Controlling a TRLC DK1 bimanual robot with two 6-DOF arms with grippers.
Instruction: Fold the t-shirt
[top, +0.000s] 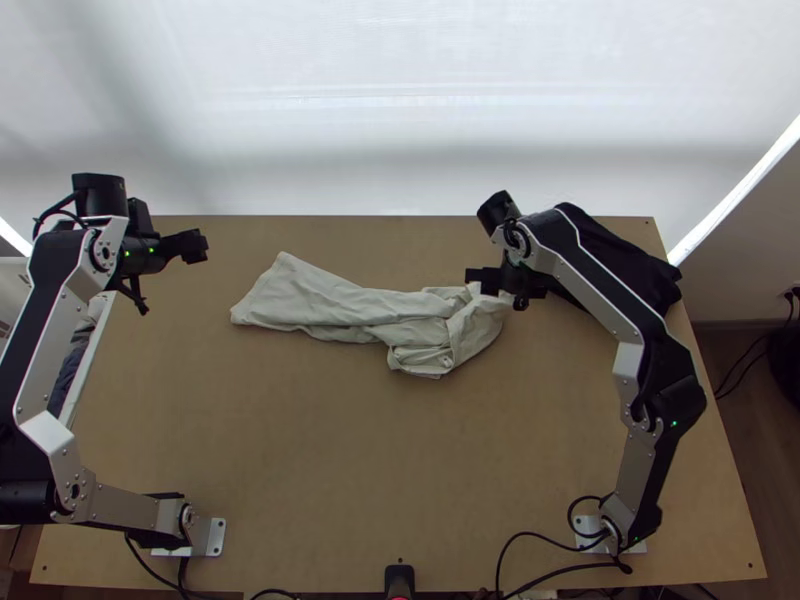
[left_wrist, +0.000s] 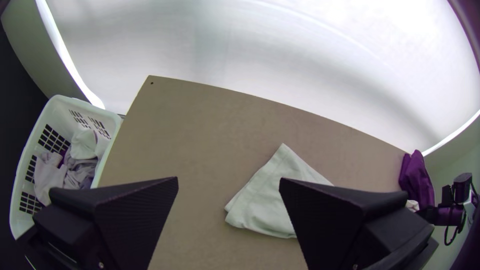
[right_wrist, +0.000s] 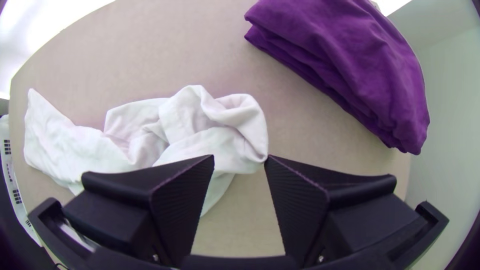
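Observation:
A pale, off-white t-shirt (top: 350, 312) lies bunched and twisted across the table's middle, its left end flatter and wider, its right end crumpled. My left gripper (top: 172, 262) stands over the table's far left, apart from the cloth; in the left wrist view that gripper (left_wrist: 227, 185) is open with nothing between its fingers, the shirt's flat end (left_wrist: 265, 200) beyond. Above the shirt's crumpled right end is my right gripper (top: 500, 285). In the right wrist view the same gripper (right_wrist: 240, 159) is open, with the bunched shirt (right_wrist: 195, 130) below and no cloth visibly held.
A dark cloth (top: 625, 265), purple in the wrist views, lies folded at the table's far right corner, close to the right arm. At the left edge stands a white basket (left_wrist: 22, 170) with clothes in it. Bare table (top: 300, 450) stretches nearer the bases.

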